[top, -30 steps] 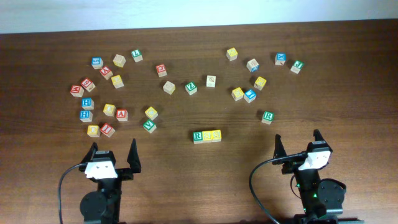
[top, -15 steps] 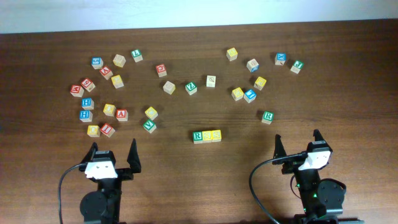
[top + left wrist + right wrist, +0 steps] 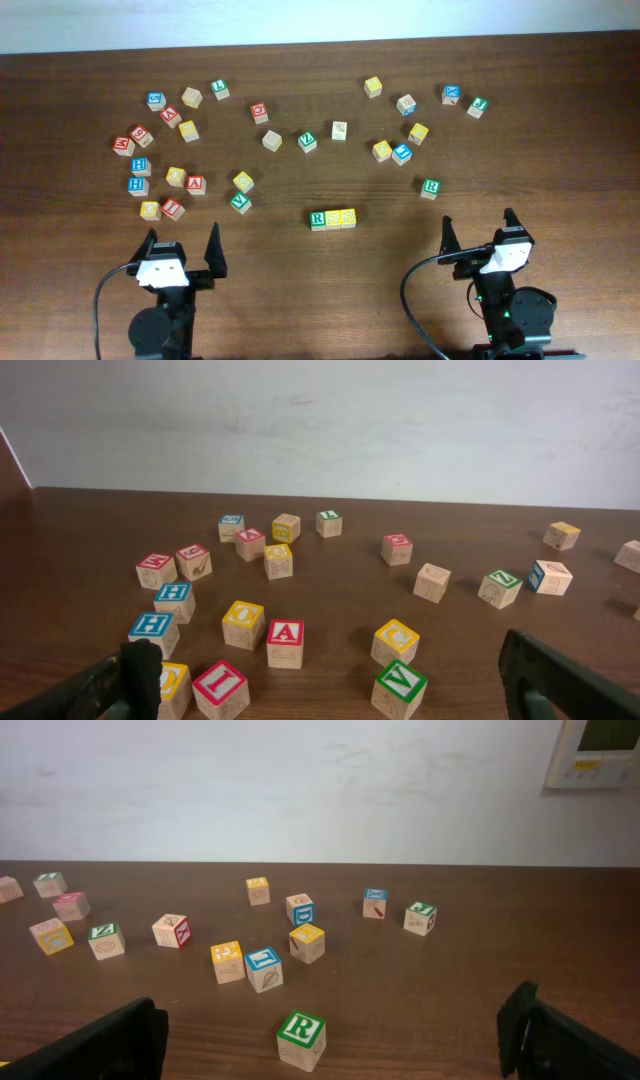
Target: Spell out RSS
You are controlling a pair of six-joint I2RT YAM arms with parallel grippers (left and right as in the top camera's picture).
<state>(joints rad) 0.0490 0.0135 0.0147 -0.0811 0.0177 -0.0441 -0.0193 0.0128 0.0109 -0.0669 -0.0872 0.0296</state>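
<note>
Left gripper (image 3: 182,236) and right gripper (image 3: 478,222), seen from overhead at the near edge of the table (image 3: 300,290), each with its jaws spread wide and nothing between them. In the left wrist view the dark fingers (image 3: 138,678) frame the lower corners with only bare wood and loose cubes between; the right wrist view shows the same wide gap between its fingers (image 3: 120,1038). Between the two arms and slightly ahead of them lies the RSS row (image 3: 333,218): the green R cube (image 3: 318,219) on the left, the first yellow S cube (image 3: 333,218) touching it, and the second yellow S cube (image 3: 347,216) touching that one, all three side by side in a line apart from every other block. Neither wrist view shows this row. Ahead of the right gripper, well apart from the row, stands a loose green R block (image 3: 430,187). Ahead of the left gripper sit a green V block (image 3: 240,202), a red I block (image 3: 172,208), a red A block (image 3: 195,184) and two blue H blocks (image 3: 139,175). Further blocks are scattered across the far half of the table, up to a pale wall (image 3: 320,420).
</note>
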